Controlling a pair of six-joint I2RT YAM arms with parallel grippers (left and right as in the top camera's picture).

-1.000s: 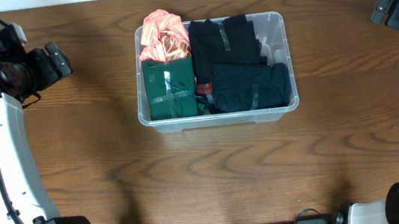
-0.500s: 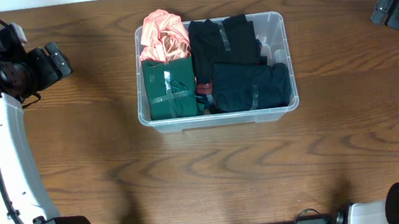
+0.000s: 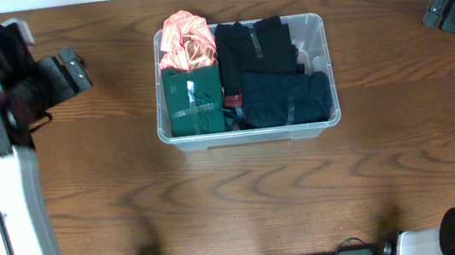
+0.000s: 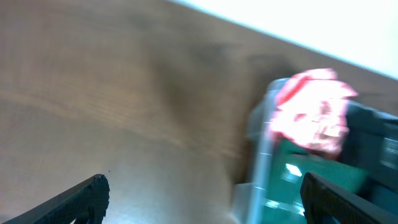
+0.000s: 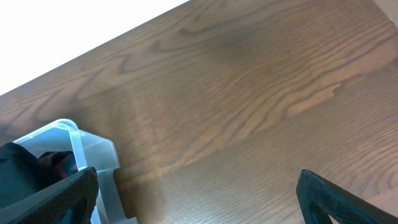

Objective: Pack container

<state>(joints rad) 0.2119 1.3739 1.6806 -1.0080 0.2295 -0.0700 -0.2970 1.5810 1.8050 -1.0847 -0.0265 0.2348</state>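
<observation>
The clear container [image 3: 250,135] stands at the table's centre back. It holds a pink bundle [image 3: 186,42], a green wrapped pack [image 3: 194,101], black clothing [image 3: 253,47] and a dark navy pack [image 3: 286,97]. My left gripper [image 3: 75,72] hovers open to the left of it, empty. The blurred left wrist view shows the left gripper [image 4: 205,186] facing the container's wall [image 4: 261,155], the pink bundle [image 4: 314,112] and the green pack [image 4: 292,174]. My right gripper [image 3: 437,9] is open and empty at the far right; in its wrist view the gripper [image 5: 196,180] frames bare wood beside the container's corner [image 5: 93,146].
Brown wooden table [image 3: 245,203] all round the container. The table's back edge runs just behind the container [image 5: 93,56]. Both arm bases stand at the front corners.
My left arm has risen and shifted slightly right toward the container; its wrist view is motion-blurred. The right arm and the container's contents have not moved.
</observation>
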